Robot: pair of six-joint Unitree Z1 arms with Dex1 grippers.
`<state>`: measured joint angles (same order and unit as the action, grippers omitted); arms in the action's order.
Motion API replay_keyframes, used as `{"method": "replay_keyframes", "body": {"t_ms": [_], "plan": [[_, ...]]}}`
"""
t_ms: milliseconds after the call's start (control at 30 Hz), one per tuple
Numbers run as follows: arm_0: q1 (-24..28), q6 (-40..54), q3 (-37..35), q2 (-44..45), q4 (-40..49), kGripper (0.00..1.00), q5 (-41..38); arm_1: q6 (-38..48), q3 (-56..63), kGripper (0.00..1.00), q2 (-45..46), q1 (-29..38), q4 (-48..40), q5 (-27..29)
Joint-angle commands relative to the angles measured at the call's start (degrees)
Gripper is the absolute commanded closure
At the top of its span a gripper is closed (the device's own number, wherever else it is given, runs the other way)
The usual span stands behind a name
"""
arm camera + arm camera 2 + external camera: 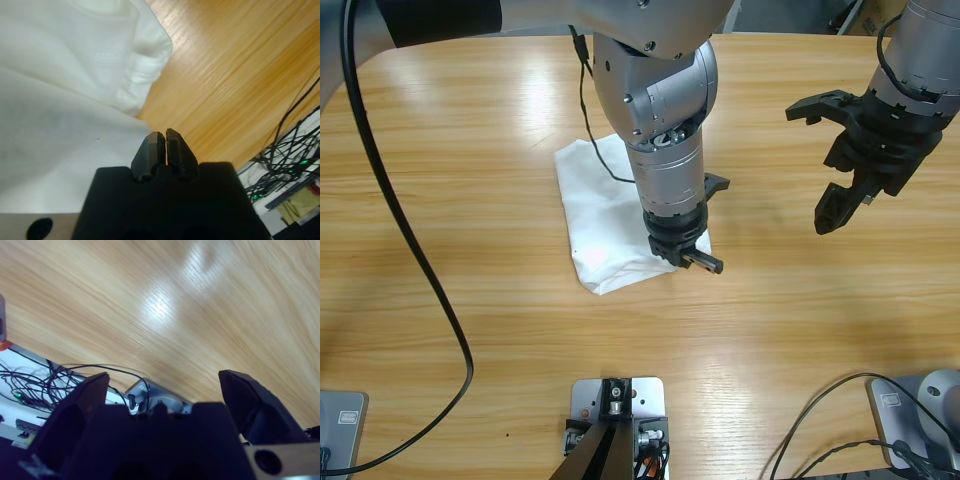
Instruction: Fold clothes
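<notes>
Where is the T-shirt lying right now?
In the high view the folded T-shirt lies mid-table, under the left pincer, which is shut at its near-right corner.

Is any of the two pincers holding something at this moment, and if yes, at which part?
Nothing is held. The left pincer is shut and empty, just past the edge of the folded white T-shirt. The right pincer is open above bare table.

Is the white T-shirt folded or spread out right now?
Folded. The T-shirt lies as a compact rectangle on the table, no sleeves spread; the left wrist view shows stacked layers.
</notes>
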<state>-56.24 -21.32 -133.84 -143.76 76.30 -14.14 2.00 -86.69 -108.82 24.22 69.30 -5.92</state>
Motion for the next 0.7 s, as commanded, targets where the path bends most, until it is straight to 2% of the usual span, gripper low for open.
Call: {"method": "replay_keyframes", "body": {"t_ms": [33,233,333,467,533,633,700], "plan": [[0.25,-3.12,2.45,-4.56,-0.45,1.000,-1.24,-0.77,2.26,0.115,3.47,-0.93,0.13,-0.93],[-2.44,5.55,0.99,2.40,-0.08,1.000,11.06,-0.77,2.31,0.115,3.63,-1.02,0.13,-1.02],[-2.46,7.97,0.95,2.77,2.15,1.000,14.65,-0.77,2.40,0.115,3.61,-1.02,0.05,-1.02],[-3.35,8.04,-0.31,4.16,3.51,1.000,15.30,-0.77,2.49,0.115,3.45,-1.02,-0.01,-1.02],[-4.94,7.89,-6.20,4.61,4.26,1.000,15.03,-0.77,2.49,0.115,2.98,-1.02,-0.09,-1.02],[-5.99,7.34,-19.40,2.26,10.57,1.000,14.68,-0.77,2.45,0.115,2.42,-1.02,-0.15,-1.11],[-5.48,7.41,-22.25,0.92,13.25,1.000,15.56,-0.77,2.58,0.115,2.56,-1.02,-0.22,-1.11]]}}
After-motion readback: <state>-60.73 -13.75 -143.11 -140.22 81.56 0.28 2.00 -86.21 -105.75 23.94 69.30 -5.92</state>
